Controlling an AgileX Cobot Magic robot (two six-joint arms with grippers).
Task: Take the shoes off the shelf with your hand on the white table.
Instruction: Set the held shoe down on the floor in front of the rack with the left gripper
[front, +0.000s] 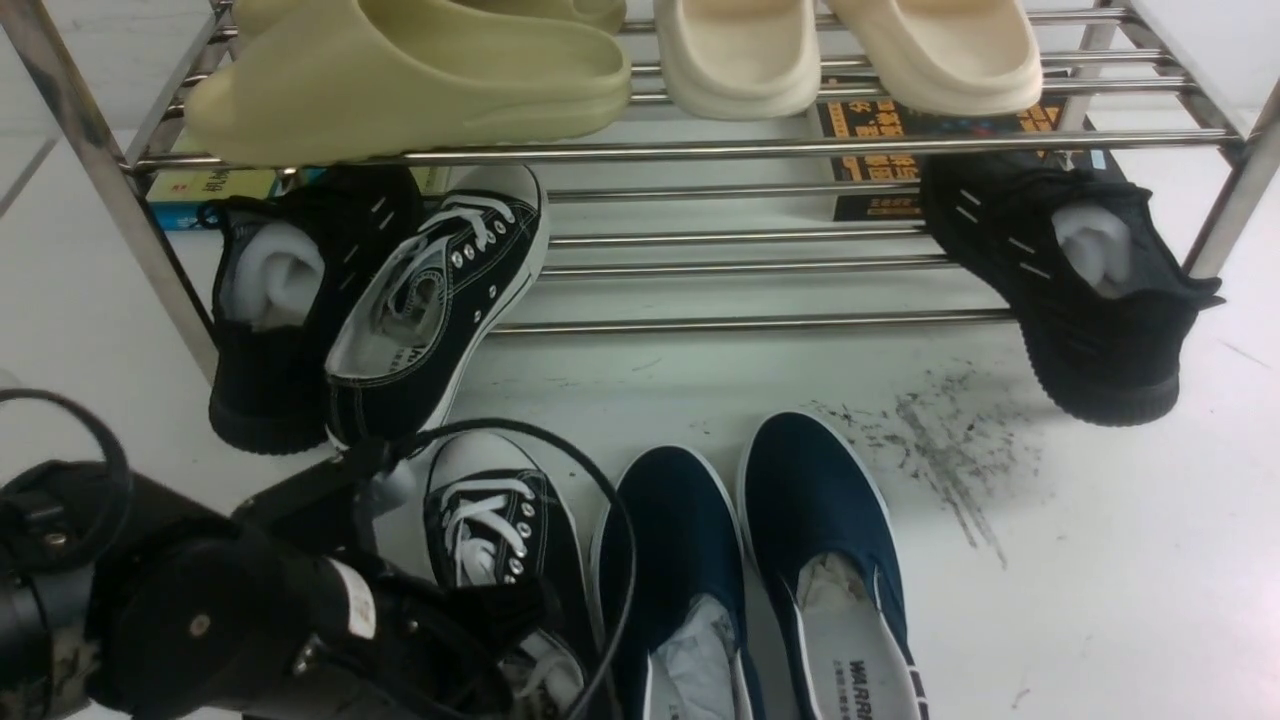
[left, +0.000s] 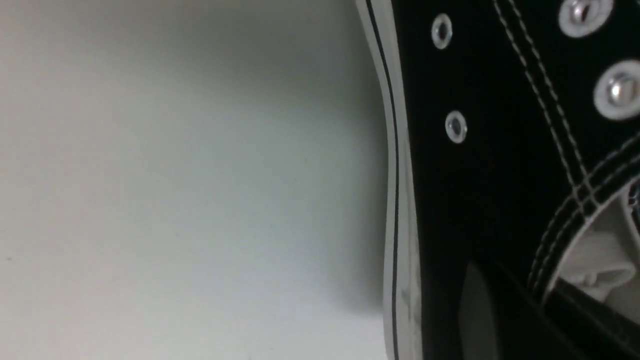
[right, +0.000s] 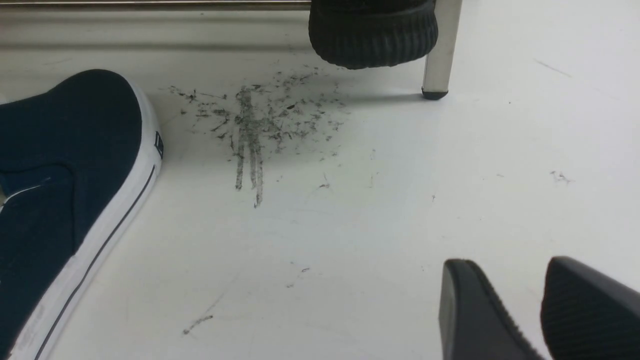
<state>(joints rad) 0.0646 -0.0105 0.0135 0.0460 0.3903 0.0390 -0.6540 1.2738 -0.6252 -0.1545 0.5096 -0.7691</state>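
While your left tool (front: 505, 615) sits low at the near left, its black fingers (left: 475, 310) are pressed together, pinching the collar of a black canvas lace-up sneaker with white laces (front: 490, 530); that shoe is held just above the glossy white desk (front: 1120, 580), toe toward the shiny chrome two-tier shelf (front: 740, 322). At the left end of the lower tier you have an all-black knit sneaker stuffed with white paper (front: 275, 330); touching its right side, the matching black canvas sneaker (front: 440, 290) lies tilted on that tier, heel past the front rod. Just right of the held shoe stands a pair of navy slip-ons with white trim (front: 690, 540); then dark grey scuff marks (front: 940, 450); then a second black knit sneaker (front: 1090, 290) on the tier's right end. Your right tool (right: 520, 280) is slightly spread over bare desk, holding nothing.
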